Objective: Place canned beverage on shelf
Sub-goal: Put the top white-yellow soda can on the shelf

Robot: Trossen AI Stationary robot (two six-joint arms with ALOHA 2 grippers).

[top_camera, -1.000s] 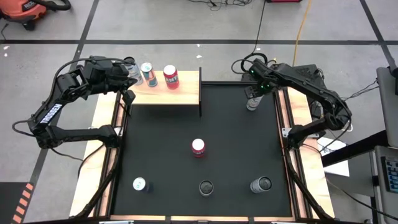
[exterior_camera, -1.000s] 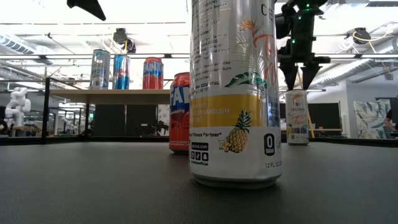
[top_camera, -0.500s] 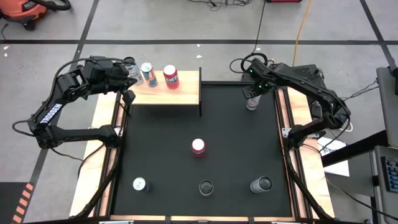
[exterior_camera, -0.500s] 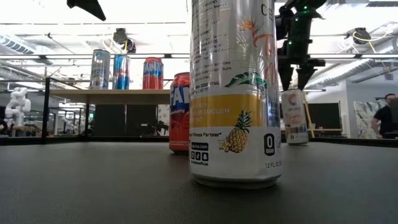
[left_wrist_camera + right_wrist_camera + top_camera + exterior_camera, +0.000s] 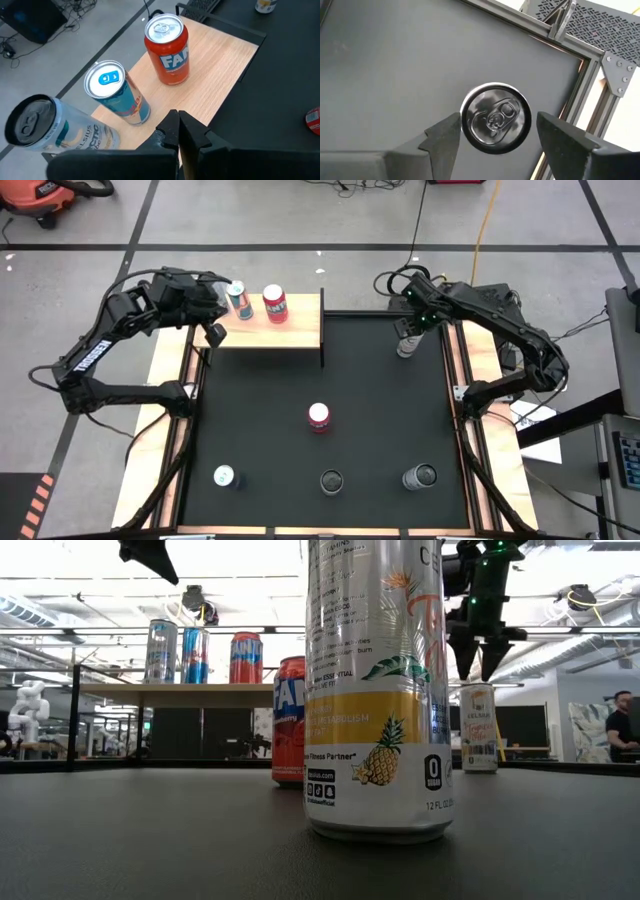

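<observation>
The can (image 5: 495,124) is tall and pale with a shiny black top. It stands on the black mat (image 5: 380,430), right under the right claw (image 5: 495,131), whose fingers are spread apart above it, holding nothing.

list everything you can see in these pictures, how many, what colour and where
Shelf: one, pale wood, far left corner of the mat.
Cans on shelf: three; silver, blue-teal, red, in a row.
Cans on black mat: five; red in the middle, pale one at the far right, three along the near edge.
Person: one, in the room behind.
Left gripper: shut, above the shelf's near edge.
Right gripper: open, straddling the far-right can from above.
</observation>
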